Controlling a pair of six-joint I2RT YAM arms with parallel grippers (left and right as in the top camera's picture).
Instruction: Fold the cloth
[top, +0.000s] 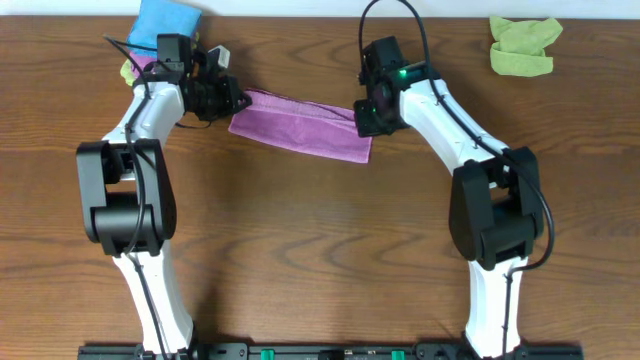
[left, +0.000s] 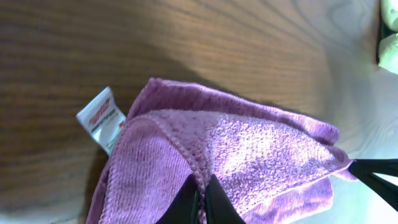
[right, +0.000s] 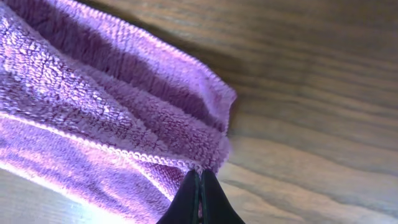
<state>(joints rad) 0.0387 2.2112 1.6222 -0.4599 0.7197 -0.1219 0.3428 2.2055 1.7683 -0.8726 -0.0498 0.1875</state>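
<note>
From above, the purple cloth (top: 300, 125) lies on the wooden surface (top: 320, 230) toward the far side, a long band running at a slant between the two arms. It already looks doubled over lengthwise. The left jaws are at its left end and the right jaws at its right end, so the band is held by both short ends. That grip probably keeps the long edge taut while both arms lay it over the lower layer. A blue cloth (top: 165, 22) sits at the far left edge and a green cloth (top: 523, 45) at the far right, both well apart from the work.

In the left wrist view, the left jaws are pressed together on the stitched hem of the cloth (left: 249, 155), pinching the upper layer where it folds back over the lower one. A white label (left: 102, 118) pokes out from the cloth's edge onto the bare wood. Gripping at the hem gives the arm a firm, thin edge rather than a loose bunch of pile.

In the right wrist view, the right jaws are likewise clamped on the cloth (right: 93, 112), right at its corner, where the hems of the stacked layers meet. The layers lie in soft ridges just beyond the grip. Holding the corner itself should let the edges line up when the long edge is laid over the lower layer.
</note>
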